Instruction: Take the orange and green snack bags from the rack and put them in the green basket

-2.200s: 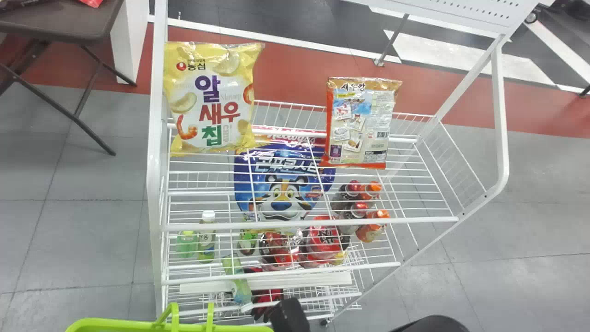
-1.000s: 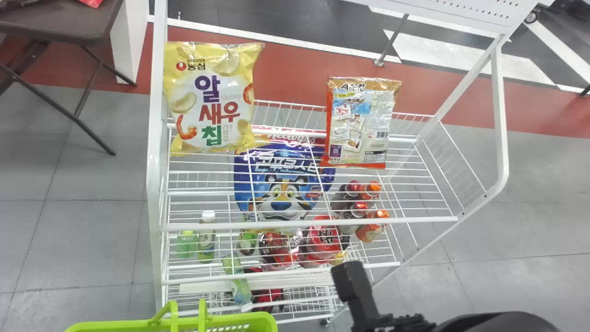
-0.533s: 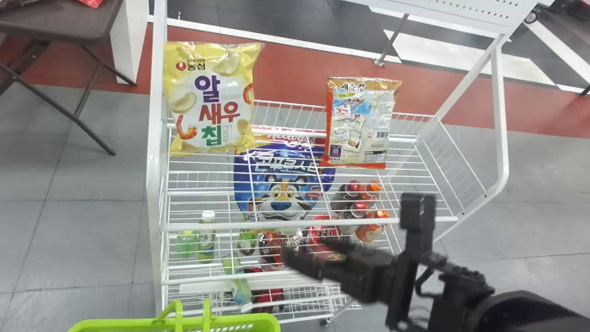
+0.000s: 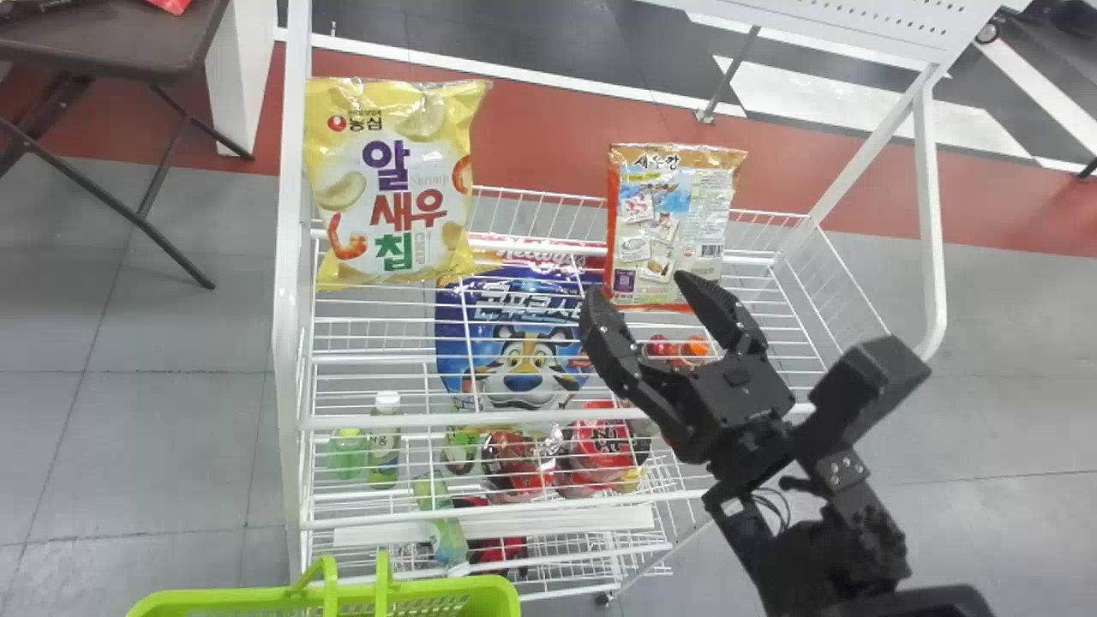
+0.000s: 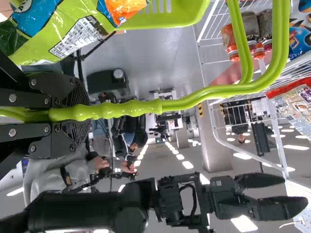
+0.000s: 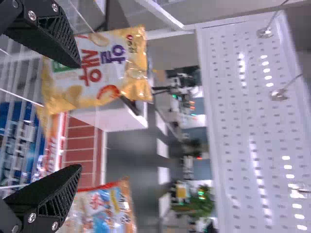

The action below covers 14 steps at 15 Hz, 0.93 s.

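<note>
My right gripper (image 4: 638, 287) is over the rack's top shelf, its open fingers just in front of the lower part of the orange snack bag (image 4: 664, 214), with nothing between them. In the right wrist view the gripper (image 6: 77, 116) is spread wide, the orange bag (image 6: 104, 208) beyond one finger. The green basket (image 4: 497, 596) shows at the head view's bottom edge. My left gripper (image 5: 73, 114) is shut on its handle (image 5: 194, 99) in the left wrist view, where a green snack bag (image 5: 63, 36) lies at the basket (image 5: 175, 17), partly cut off.
A yellow chip bag (image 4: 390, 180) stands at the left of the white rack (image 4: 574, 417). Lower shelves hold a blue cereal bag (image 4: 514, 343), bottles (image 4: 384, 446) and red packs (image 4: 600, 441). A white post (image 4: 291, 343) borders the rack's left side; a dark table (image 4: 111, 38) stands beyond.
My right arm has come up from the bottom edge and swung over the rack, its gripper now close to the orange bag. The basket has barely shifted; the bags on the rack stand as before.
</note>
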Each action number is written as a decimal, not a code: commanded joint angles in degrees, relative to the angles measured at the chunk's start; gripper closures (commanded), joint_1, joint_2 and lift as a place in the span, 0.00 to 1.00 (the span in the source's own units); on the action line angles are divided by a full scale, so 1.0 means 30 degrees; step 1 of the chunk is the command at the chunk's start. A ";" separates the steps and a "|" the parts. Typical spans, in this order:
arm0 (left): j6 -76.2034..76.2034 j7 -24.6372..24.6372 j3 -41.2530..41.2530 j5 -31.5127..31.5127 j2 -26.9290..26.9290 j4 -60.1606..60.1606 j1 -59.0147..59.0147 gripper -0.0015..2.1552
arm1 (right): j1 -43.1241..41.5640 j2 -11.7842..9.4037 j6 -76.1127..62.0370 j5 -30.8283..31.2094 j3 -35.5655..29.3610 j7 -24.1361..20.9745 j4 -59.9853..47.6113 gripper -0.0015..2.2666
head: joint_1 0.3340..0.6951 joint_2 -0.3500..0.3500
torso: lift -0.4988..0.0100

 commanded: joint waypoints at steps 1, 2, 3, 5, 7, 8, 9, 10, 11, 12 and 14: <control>-0.0066 -0.0024 -0.0003 0.0059 0.0022 0.0050 -0.0009 1.00 | 0.0824 0.0464 -0.2006 0.0556 0.0575 -0.0417 0.0345 0.03 | 1.00 0.00 | 0.98; -0.0066 -0.0053 0.0026 0.0088 0.0022 0.0108 -0.0009 1.00 | 0.1146 0.0523 -0.2006 0.0849 0.0898 -0.0944 0.0345 0.03 | 1.00 0.00 | 0.98; -0.0184 -0.0112 0.0026 0.0088 0.0022 0.0108 0.0050 1.00 | 0.1468 0.0581 -0.2006 0.1084 0.1161 -0.1208 0.0316 0.03 | 1.00 0.00 | 0.98; -0.0711 -0.0141 0.0202 0.0264 -0.0007 0.0108 0.0372 1.00 | 0.2025 0.0610 -0.1889 0.1054 0.1572 -0.1560 0.0169 0.03 | 1.00 0.00 | 0.98; -0.1121 -0.0141 0.0319 0.0440 0.0022 0.0138 0.0548 1.00 | 0.2376 0.0610 -0.1654 0.0878 0.1572 -0.1735 0.0081 0.04 | 1.00 0.00 | 0.98; -0.1238 -0.0200 0.0319 0.0469 0.0022 0.0108 0.0606 1.00 | 0.2582 0.0552 -0.1654 0.0849 0.1542 -0.1735 -0.0007 0.04 | 1.00 0.00 | 0.98; -0.1238 -0.0200 0.0349 0.0469 0.0022 0.0108 0.0636 1.00 | 0.2699 0.0493 -0.1713 0.0849 0.1542 -0.1735 -0.0007 0.04 | 1.00 0.00 | 0.98; -0.1297 -0.0229 0.0495 0.0499 -0.0007 0.0108 0.0753 1.00 | 0.2875 0.0405 -0.1830 0.0732 0.1542 -0.1735 -0.0007 0.04 | 1.00 0.00 | 0.98; -0.1355 -0.0229 0.0554 0.0645 -0.0007 0.0108 0.0811 1.00 | 0.2992 0.0317 -0.1889 0.0615 0.1572 -0.1735 -0.0065 0.04 | 1.00 0.00 | 0.98; -0.1414 -0.0229 0.0583 0.0645 -0.0007 0.0079 0.0899 1.00 | 0.3080 0.0288 -0.1947 0.0615 0.1572 -0.1735 -0.0065 0.04 | 1.00 0.00 | 0.98; -0.1414 -0.0229 0.0583 0.0645 -0.0007 0.0020 0.0958 1.00 | 0.3167 0.0288 -0.2182 0.0615 0.1659 -0.1735 -0.0065 0.04 | 1.00 0.00 | 0.98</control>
